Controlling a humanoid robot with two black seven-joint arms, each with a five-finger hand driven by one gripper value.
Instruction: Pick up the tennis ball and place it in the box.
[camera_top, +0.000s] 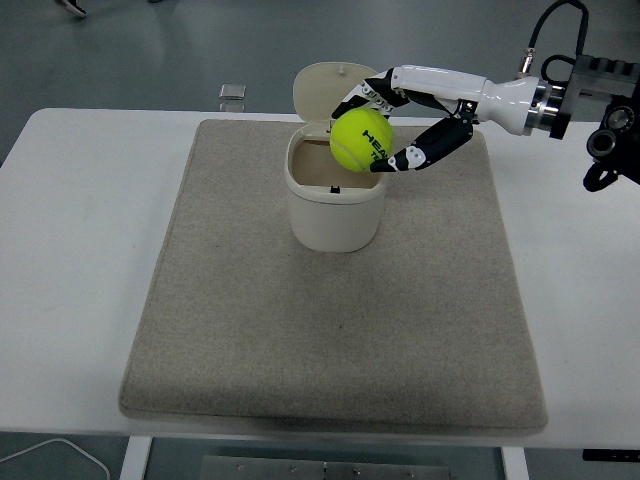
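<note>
A yellow-green tennis ball (361, 140) is held in the air by my right hand (386, 125), whose fingers curl over its top while the thumb presses it from below. Ball and hand hover over the right part of the opening of a cream box (334, 200) with its hinged lid (334, 90) standing open behind. The box stands on the far middle of a grey mat (330, 330). My right arm (500, 100) reaches in from the right edge. My left arm is out of view.
The mat lies on a white table (70, 250). A small grey block (232, 92) rests at the table's far edge, left of the box. A white cable (60, 455) shows below the table's near left edge.
</note>
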